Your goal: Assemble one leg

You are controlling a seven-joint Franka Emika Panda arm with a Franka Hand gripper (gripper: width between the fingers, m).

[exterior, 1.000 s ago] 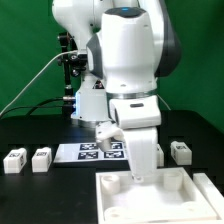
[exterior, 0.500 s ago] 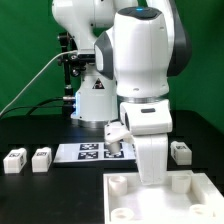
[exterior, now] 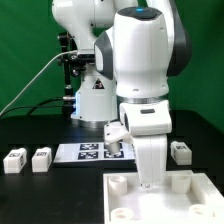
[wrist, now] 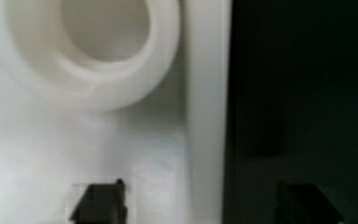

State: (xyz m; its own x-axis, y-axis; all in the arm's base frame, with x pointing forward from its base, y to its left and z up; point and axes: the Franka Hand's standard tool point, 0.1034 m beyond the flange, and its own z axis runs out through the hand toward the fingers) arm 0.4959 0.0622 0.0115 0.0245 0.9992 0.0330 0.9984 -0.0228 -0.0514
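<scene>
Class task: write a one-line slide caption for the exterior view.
Gripper over the white panel; three legs lie either side of the marker board.

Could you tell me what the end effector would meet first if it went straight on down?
The end effector would probably meet the panel first, near its edge beside a socket; depth is unclear.

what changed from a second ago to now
The arm swung toward the exterior view's right, and the gripper stayed close over the panel, which may have shifted slightly the same way. The jaws now stand apart with the panel's side wall between them; whether anything was let go cannot be told. The three legs in view and the marker board stayed put.
</scene>
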